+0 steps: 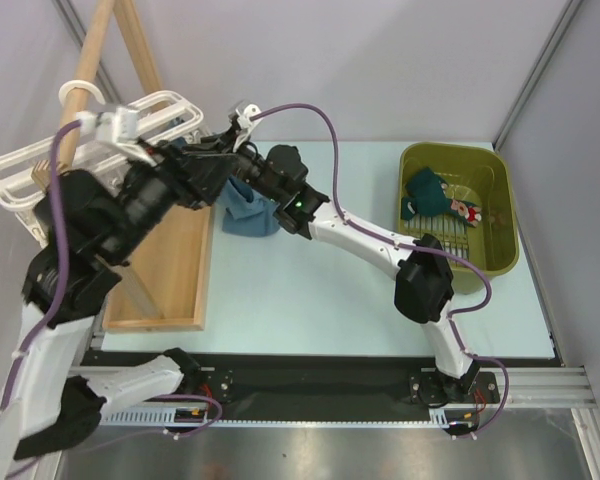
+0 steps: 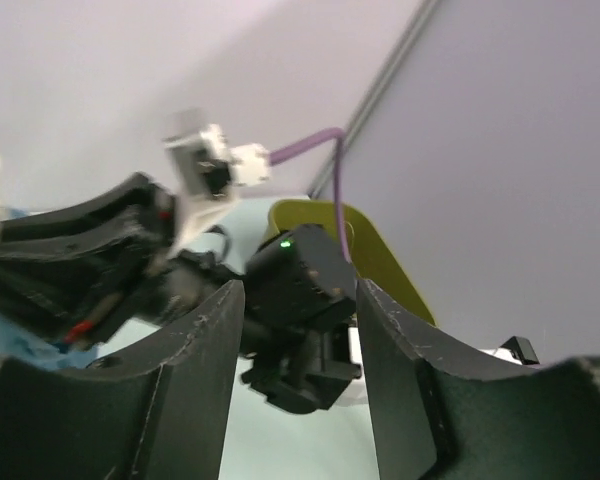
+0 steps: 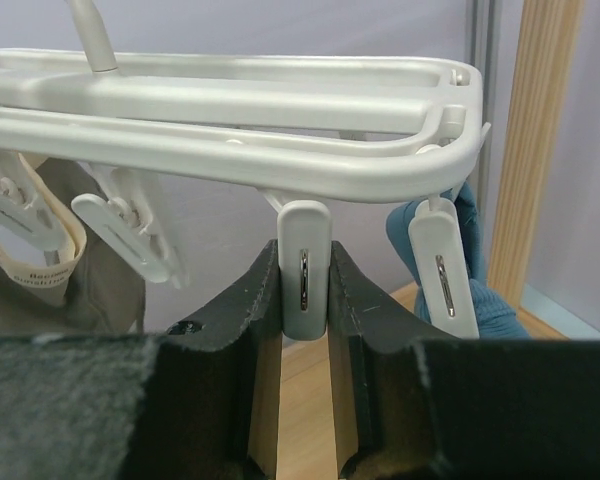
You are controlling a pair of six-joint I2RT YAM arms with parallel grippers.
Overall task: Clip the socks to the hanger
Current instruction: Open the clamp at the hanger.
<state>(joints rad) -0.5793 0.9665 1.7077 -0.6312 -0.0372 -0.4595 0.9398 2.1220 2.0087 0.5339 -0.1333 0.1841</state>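
Observation:
The white hanger [image 1: 40, 172] hangs from the wooden rack at the back left, and its bars [image 3: 240, 120] span the top of the right wrist view. My right gripper [image 3: 304, 256] is shut on one dangling white clip [image 3: 304, 268], pinched between both pads. The neighbouring clip [image 3: 443, 280] holds a steel-blue sock [image 3: 485, 295] that hangs down [image 1: 248, 212] beside the rack. Dark teal socks [image 1: 427, 195], one with a red-and-white motif, lie in the basket. My left gripper [image 2: 298, 296] is open close beside the right wrist, with nothing between its fingers.
The olive-green basket [image 1: 502, 190] stands at the right on the pale table. The wooden A-frame rack [image 1: 170, 275] fills the left, with its post [image 3: 545, 150] just beyond the hanger's end. More clips [image 3: 130, 238] and a grey-beige fabric piece [image 3: 50, 285] hang further along.

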